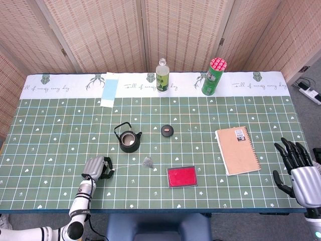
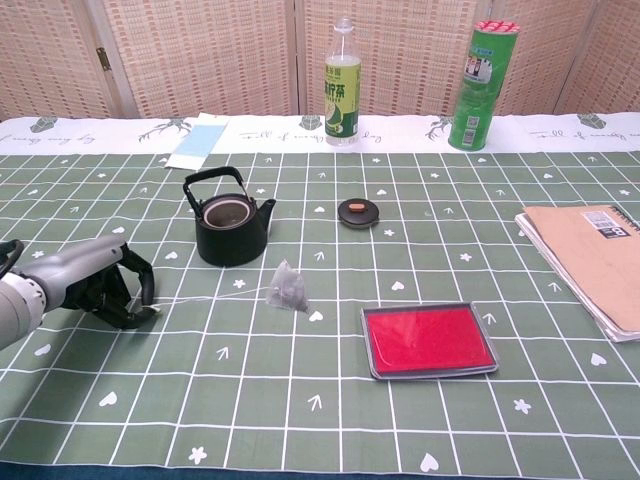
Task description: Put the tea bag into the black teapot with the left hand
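The black teapot [image 1: 129,140] [image 2: 231,222] stands open left of the table's middle, its lid [image 1: 167,130] [image 2: 358,211] lying to its right. In front of the pot lies the pyramid tea bag [image 1: 148,161] [image 2: 288,287]. Its thin string runs left to a small tag at my left hand [image 1: 96,168] [image 2: 98,282]. That hand rests low on the cloth with its fingers curled around the tag. My right hand [image 1: 296,170] hovers at the table's right edge, fingers spread, holding nothing.
A red tin [image 1: 182,176] [image 2: 428,340] lies right of the tea bag. A brown notebook [image 1: 237,149] [image 2: 585,250] is further right. At the back stand a bottle [image 1: 162,76] [image 2: 342,85], a green can [image 1: 214,76] [image 2: 479,85] and a blue sheet [image 1: 109,90] [image 2: 195,140].
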You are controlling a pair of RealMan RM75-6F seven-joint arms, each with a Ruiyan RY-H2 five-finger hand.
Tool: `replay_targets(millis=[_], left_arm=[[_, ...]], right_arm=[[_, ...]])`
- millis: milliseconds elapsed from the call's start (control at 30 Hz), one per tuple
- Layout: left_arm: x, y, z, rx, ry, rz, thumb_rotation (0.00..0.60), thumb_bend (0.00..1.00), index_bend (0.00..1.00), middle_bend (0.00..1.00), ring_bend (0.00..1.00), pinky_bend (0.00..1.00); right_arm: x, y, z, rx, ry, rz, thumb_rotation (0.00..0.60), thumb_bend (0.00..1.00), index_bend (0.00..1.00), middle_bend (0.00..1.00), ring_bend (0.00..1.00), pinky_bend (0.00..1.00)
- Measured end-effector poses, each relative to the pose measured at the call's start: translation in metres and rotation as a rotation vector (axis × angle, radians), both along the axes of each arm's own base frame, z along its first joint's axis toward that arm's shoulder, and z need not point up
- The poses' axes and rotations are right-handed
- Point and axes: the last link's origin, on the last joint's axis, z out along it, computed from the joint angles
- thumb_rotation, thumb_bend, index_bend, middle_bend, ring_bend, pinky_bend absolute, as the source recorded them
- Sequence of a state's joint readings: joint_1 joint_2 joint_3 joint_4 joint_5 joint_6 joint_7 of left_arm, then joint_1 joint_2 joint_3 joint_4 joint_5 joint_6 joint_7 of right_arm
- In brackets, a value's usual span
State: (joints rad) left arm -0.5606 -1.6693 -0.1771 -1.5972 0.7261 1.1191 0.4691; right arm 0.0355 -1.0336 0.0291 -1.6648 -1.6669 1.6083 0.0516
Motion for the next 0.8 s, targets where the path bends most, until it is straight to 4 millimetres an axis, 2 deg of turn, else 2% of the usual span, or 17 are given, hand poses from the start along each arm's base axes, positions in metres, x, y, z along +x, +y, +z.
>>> replay_targets(millis=[200, 433, 567, 800], left_arm=[[-0.001, 0.0, 0.002, -0.003, -0.002, -0.006, 0.6, 0.59, 0.65, 1.0, 1.0, 1.0], [0.005, 0.003, 0.009, 0.025, 0.009, -0.049, 0.6, 0.59, 0.66, 1.0, 1.0, 1.0], [0.012, 0.006, 0.017, 0.049, 0.031, -0.086, 0.6, 0.59, 0.67, 1.0, 1.0, 1.0], [0.037, 0.017, 0.035, 0.106, 0.097, -0.179, 0.6, 0.59, 0.67, 1.0, 1.0, 1.0]], right_arm=[[0.0, -0.001, -0.001, 0.001, 0.001, -0.001, 0.6, 0.51, 0.0, 0.0, 0.0, 0.0], [0.0, 0.0, -0.001, 0.004, -0.001, 0.001, 0.6, 0.51, 0.0, 0.0, 0.0, 0.0], [0.0, 0.0, 0.0, 0.006, -0.006, 0.004, 0.6, 0.51, 0.0, 0.0, 0.0, 0.0], [-0.001, 0.0, 0.003, 0.003, -0.021, 0.003, 0.6, 0.51, 0.0, 0.0, 0.0, 0.0]])
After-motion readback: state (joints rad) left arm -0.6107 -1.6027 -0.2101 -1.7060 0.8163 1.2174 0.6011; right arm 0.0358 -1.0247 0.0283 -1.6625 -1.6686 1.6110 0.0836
